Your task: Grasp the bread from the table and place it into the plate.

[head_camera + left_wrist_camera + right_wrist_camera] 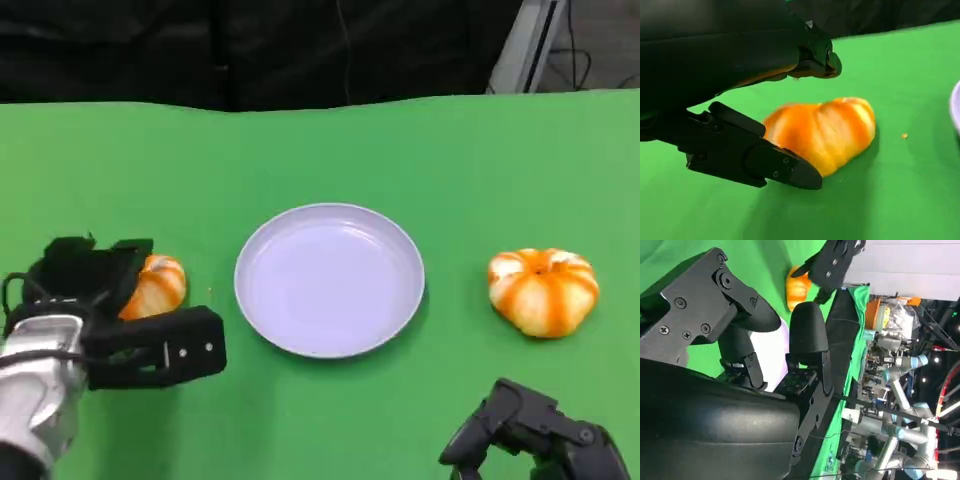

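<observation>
Your left robot hand (120, 320) sits left of the plate (330, 280), fingers spread around the bread (155, 287) on the green table (300, 150), not clamping it. Right of the plate lies a second bread (543, 290); below it, your right robot hand (535, 430) holds nothing, fingers nearly closed.

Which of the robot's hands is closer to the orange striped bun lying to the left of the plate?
The left. The left robot hand reaches around the orange striped bun, its fingers on either side of it. The right robot hand hovers at the table's near edge, across the round pale plate.
</observation>
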Controlling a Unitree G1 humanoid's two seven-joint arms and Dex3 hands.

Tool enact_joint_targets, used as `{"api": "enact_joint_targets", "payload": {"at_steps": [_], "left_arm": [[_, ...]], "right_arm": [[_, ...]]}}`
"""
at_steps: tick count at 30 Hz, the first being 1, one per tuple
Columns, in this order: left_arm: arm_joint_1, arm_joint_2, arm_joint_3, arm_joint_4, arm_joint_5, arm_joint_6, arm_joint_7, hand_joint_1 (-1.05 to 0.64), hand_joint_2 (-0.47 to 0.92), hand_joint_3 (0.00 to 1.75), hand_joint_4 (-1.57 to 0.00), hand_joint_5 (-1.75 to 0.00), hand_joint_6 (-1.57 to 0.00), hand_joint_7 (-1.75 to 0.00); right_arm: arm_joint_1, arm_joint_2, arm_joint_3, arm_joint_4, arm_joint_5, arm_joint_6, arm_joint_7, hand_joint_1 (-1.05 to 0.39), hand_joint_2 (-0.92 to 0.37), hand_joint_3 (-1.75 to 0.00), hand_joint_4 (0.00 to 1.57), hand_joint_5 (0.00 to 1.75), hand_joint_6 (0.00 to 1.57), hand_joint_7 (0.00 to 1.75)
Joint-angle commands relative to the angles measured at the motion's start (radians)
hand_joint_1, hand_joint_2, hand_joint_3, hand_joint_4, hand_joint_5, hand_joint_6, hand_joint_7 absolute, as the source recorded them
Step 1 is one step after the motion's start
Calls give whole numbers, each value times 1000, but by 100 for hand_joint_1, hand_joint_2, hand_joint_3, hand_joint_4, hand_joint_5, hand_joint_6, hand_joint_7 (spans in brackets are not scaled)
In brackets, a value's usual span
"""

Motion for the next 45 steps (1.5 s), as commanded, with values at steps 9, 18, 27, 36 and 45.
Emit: {"api": "enact_joint_targets", "payload": {"at_steps": [9,18,27,36,45], "left_arm": [[-167,-52,-89,417,-94,-77,50,-51,92,0,-8,-27,-27,-1],[-156,-35,-87,498,-159,-252,244,-25,90,0,-71,-169,-73,-139],[-130,7,-70,345,-169,-399,444,-18,88,23,-85,-175,-61,-175],[-126,25,-63,241,-161,-446,527,-15,53,88,-90,-175,-66,-175],[-138,3,-68,142,-149,-472,562,-18,35,128,-95,-175,-71,-175]], "right_arm": [[19,0,6,-27,-9,-3,-12,-9,-36,-128,70,161,75,135],[22,-2,5,-31,-11,0,-15,-11,-36,-129,70,162,75,135],[4,-5,3,-16,1,2,-8,-6,-36,-130,70,163,75,137],[-6,10,10,-1,-20,-7,-24,-6,-33,-132,71,163,76,137],[-11,6,13,0,-33,-11,-33,-7,-29,-138,72,162,77,136]]}}
